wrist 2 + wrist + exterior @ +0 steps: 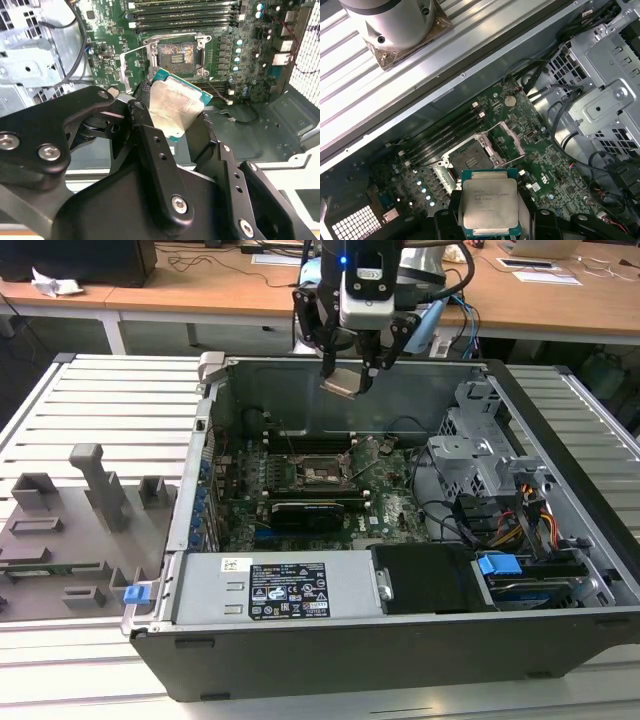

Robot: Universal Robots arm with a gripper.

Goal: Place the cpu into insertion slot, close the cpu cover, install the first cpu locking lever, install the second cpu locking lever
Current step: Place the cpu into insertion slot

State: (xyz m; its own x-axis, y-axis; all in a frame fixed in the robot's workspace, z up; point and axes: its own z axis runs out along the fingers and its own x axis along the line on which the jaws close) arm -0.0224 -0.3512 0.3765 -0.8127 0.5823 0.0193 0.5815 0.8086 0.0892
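Our arm [370,255] hangs in from twelve o'clock in the exterior view, with the gripper [348,372] pointing toward six. We have its black fingers [150,142] pinched on a chip [172,107], which sits tilted between them.

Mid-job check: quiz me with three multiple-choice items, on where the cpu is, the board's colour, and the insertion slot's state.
1. Where is the cpu? A on the grey tray; B between the gripper's fingers above the case; C on the power supply.
2. The board around the insertion slot is: A red; B green; C white.
3. The insertion slot is: A empty; B filled; C under a fan.
Answers: 1 B, the fingers clamp it over the board; 2 B, green shows all around; 3 A, nothing sits in it.
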